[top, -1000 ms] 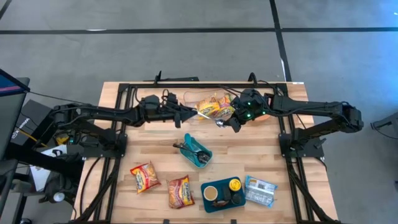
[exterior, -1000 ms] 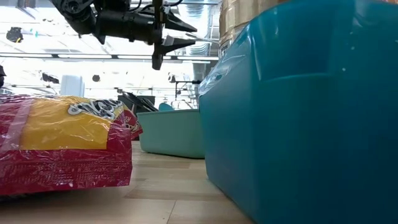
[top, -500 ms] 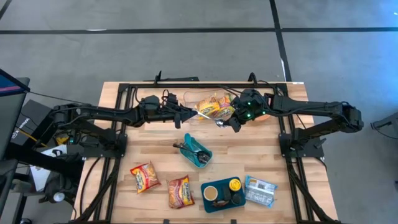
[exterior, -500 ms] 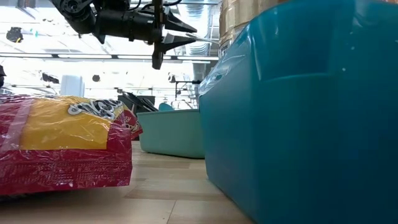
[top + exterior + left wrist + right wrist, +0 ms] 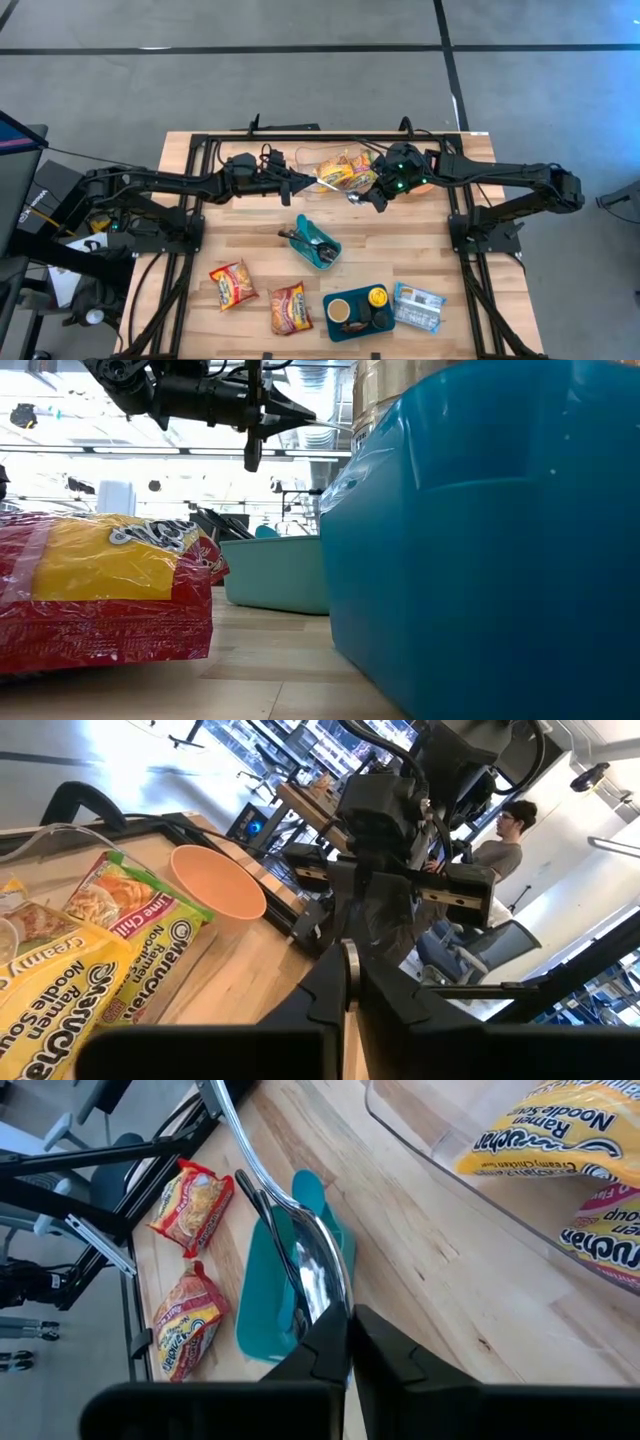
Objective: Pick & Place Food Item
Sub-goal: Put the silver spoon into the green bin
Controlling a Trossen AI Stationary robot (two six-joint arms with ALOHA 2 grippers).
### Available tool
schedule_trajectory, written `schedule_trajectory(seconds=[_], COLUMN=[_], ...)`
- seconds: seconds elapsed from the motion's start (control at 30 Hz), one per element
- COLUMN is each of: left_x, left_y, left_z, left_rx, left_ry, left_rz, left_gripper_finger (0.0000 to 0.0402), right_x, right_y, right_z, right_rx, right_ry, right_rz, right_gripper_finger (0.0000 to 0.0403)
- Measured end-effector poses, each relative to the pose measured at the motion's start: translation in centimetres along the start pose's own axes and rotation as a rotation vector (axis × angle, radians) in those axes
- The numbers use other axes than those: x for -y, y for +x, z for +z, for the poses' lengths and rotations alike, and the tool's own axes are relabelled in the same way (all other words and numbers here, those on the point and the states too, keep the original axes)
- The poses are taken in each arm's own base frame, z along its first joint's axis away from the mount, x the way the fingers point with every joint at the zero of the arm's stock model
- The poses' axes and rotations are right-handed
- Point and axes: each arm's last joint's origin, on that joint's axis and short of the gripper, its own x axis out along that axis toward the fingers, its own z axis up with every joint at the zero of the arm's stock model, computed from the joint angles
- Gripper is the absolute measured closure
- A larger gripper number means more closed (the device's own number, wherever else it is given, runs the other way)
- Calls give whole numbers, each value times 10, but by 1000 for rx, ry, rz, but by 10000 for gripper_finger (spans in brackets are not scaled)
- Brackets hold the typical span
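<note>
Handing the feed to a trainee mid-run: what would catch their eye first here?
Both arms meet over the far middle of the table, the left gripper and right gripper shut either side of a clear bin of ramen packs. The right gripper pinches a metal spoon. Nearer, a teal tray sits mid-table with two red noodle packets to its left.

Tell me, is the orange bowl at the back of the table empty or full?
Empty. The left wrist view shows the orange bowl upright on the table, its inside bare.
</note>
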Motion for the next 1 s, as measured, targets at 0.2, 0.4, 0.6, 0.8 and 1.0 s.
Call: schedule_trajectory(seconds=[0.2, 0.4, 0.6, 0.8, 1.0], left_x=[0, -1, -1, -1, -2], left_y=[0, 0, 0, 0, 0], left_z=[0, -1, -1, -2, -2], left_rx=[-6, -10, -8, -12, -23], left_ry=[-1, -1, -1, -23, -67], left_rz=[4, 12, 19, 21, 26], left_gripper_finger=[397, 399, 399, 399, 399], right_x=[0, 1, 9, 11, 14], right_y=[0, 0, -8, -31, -56], right_z=[0, 1, 7, 12, 9], right_rx=[4, 6, 37, 117, 164], right_ry=[-2, -16, 4, -8, -9], right_rz=[3, 1, -20, -17, -32], right_gripper_finger=[358, 316, 299, 301, 301])
